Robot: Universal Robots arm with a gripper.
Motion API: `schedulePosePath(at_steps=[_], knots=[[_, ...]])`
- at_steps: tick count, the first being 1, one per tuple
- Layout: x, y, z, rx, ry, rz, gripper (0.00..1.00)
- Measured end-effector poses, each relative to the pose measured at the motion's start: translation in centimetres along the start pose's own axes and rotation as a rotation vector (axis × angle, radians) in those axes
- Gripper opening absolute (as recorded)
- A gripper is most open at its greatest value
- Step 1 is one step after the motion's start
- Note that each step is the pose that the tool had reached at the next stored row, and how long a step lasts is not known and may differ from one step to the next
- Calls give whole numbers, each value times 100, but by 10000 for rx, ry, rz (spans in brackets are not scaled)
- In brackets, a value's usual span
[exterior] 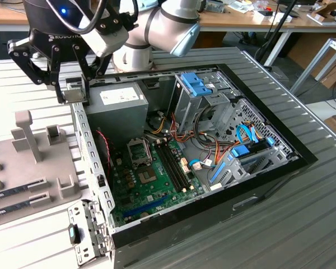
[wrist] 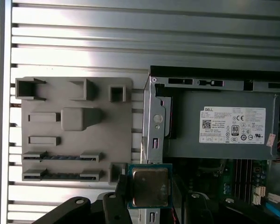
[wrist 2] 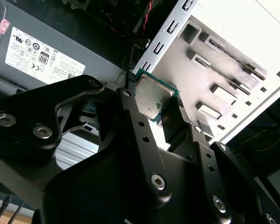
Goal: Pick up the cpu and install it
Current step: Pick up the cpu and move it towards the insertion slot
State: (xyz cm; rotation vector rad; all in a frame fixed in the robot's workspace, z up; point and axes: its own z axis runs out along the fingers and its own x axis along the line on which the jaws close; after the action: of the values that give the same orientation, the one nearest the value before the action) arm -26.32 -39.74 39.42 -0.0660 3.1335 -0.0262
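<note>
1. Your gripper [exterior: 73, 93] is pinching the cpu [wrist: 150, 187] by two opposite edges, with its metal top showing in both wrist views.
2. The cpu is held in the air, right over the side wall of the computer case [exterior: 93, 163].
3. To one side of the gripper, inside the case, sits the power supply [wrist: 219, 126]. The grey holder tray [wrist: 74, 128] lies on the other side.
4. The socket [exterior: 139, 150] is well apart from the gripper, lower in the case.
</note>
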Motion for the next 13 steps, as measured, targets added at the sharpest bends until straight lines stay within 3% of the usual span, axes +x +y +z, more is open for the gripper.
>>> schedulePosePath(at_steps=[8,13], knots=[[-143,-7,6,0,1,-1,47],[-211,-45,13,0,1,-1,47]])
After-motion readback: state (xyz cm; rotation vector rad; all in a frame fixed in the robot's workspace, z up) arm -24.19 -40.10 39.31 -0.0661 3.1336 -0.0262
